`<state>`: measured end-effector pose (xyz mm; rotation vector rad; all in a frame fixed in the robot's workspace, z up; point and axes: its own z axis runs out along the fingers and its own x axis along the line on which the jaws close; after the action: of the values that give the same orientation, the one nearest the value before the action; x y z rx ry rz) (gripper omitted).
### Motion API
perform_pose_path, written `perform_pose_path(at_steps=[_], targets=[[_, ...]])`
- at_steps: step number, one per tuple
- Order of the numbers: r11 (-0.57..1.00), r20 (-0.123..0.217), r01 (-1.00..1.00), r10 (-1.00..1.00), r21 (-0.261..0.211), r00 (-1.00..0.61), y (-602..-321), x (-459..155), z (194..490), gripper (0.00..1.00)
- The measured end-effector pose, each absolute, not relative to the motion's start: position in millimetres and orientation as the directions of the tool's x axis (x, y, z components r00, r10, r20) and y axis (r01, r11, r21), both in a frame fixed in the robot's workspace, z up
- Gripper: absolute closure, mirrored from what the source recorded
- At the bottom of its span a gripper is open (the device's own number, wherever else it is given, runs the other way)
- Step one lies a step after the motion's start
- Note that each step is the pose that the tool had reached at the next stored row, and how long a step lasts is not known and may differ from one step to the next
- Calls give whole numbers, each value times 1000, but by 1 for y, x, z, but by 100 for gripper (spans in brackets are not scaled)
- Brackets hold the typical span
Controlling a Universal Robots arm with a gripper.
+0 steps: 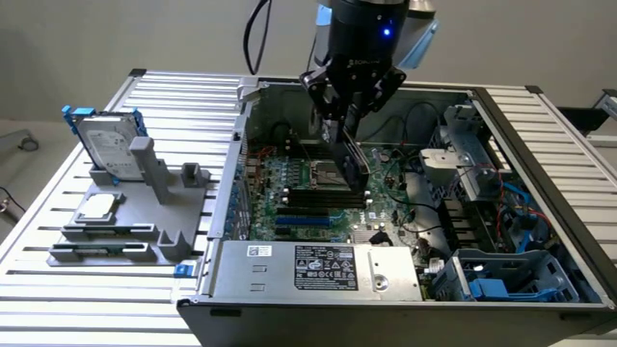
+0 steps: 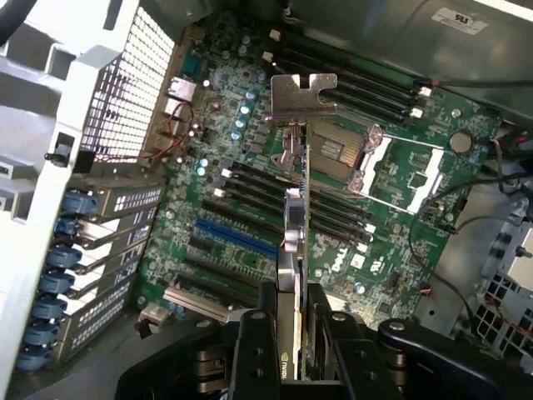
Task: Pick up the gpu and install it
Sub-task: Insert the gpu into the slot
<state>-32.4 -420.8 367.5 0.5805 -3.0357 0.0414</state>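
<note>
Your end effector (image 2: pixel 293 337) is clamped on the gpu (image 2: pixel 293 242), holding it edge-on over the motherboard (image 2: pixel 221 92). In the wrist view, its silver bracket (image 2: pixel 304 96) sits beyond, with the blue slot (image 2: pixel 237 237) to one side and the CPU socket (image 2: pixel 341 154) to the other. The exterior view adds the case (image 1: pixel 386 325) walls around the card and, on the desk (image 1: pixel 183 94), a hard drive (image 1: pixel 106 148) at that view's left.

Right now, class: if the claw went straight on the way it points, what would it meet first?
The claw grips the gpu, so the card's lower edge leads. That edge would probably touch the motherboard first, near the CPU socket and black memory slots; depth is hard to judge.
</note>
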Motion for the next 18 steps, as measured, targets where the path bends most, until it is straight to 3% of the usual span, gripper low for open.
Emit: perform_pose_path(at_steps=[18], targets=[[769,66,-638,-635,-38,-769,-421,-33,364,74]])
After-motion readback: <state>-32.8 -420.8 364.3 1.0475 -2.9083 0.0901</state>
